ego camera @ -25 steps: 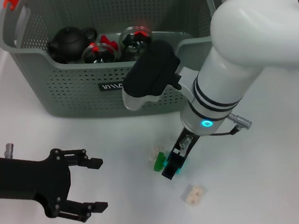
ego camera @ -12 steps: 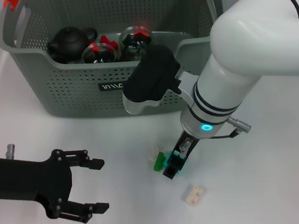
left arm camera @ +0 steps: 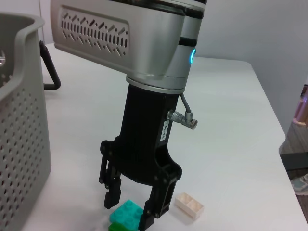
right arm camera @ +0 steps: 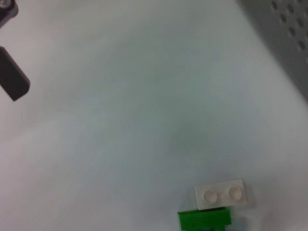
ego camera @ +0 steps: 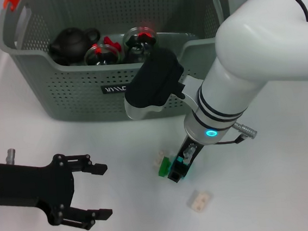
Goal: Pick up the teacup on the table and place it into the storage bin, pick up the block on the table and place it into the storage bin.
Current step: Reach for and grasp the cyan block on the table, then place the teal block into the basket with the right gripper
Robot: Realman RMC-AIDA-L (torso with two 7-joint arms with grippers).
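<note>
From the head, the holey plastic storage bin holds one dark teapot. The left gripper hangs spread. From the left wrist, the right gripper straddles one bumpy teal block, fingers apart. The right wrist shows one flat white brick.

storage bin: grey-green, perforated, upright at table's rear | teal block: on table between right pincer's fingers

- The storage bin walls off the far side of the table; a teapot and glass cups crowd its floor.
- The right gripper straddles the teal block, with a white brick just beside.
- Open tabletop lies between the left gripper and the blocks.
</note>
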